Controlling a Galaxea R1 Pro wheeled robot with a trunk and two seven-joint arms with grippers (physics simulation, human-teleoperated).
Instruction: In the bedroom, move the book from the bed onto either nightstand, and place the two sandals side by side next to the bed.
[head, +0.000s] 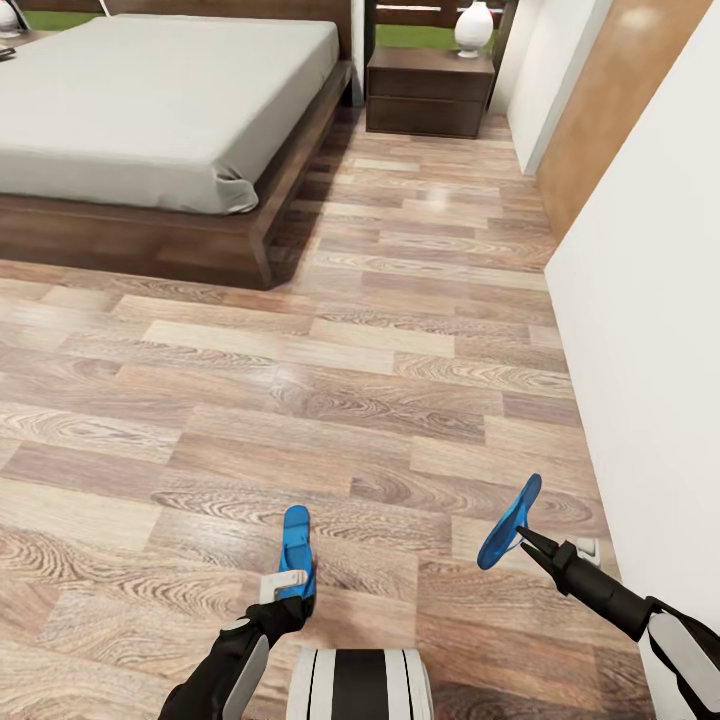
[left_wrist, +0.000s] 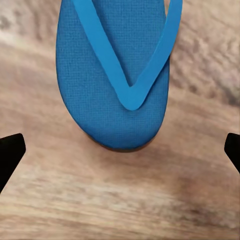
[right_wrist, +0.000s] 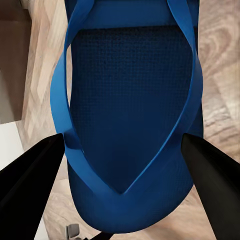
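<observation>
One blue sandal (head: 296, 545) lies flat on the wood floor just ahead of my left gripper (head: 288, 592). That gripper is open, and its black fingertips (left_wrist: 10, 155) stand wide apart short of the sandal's toe end (left_wrist: 112, 75). The other blue sandal (head: 510, 520) is lifted off the floor and tilted on edge, with my right gripper (head: 523, 541) shut on it. Its fingers (right_wrist: 30, 190) press the sole (right_wrist: 132, 110) from both sides. The bed (head: 150, 110) stands far ahead at the left. A nightstand (head: 430, 90) sits beside it. The book is out of view.
A white lamp (head: 474, 27) stands on the nightstand. A white wall (head: 640, 300) runs close along my right side, with a brown door panel (head: 610, 110) further on. Open wood floor (head: 380, 330) stretches between me and the bed. My base (head: 360, 685) is at the bottom.
</observation>
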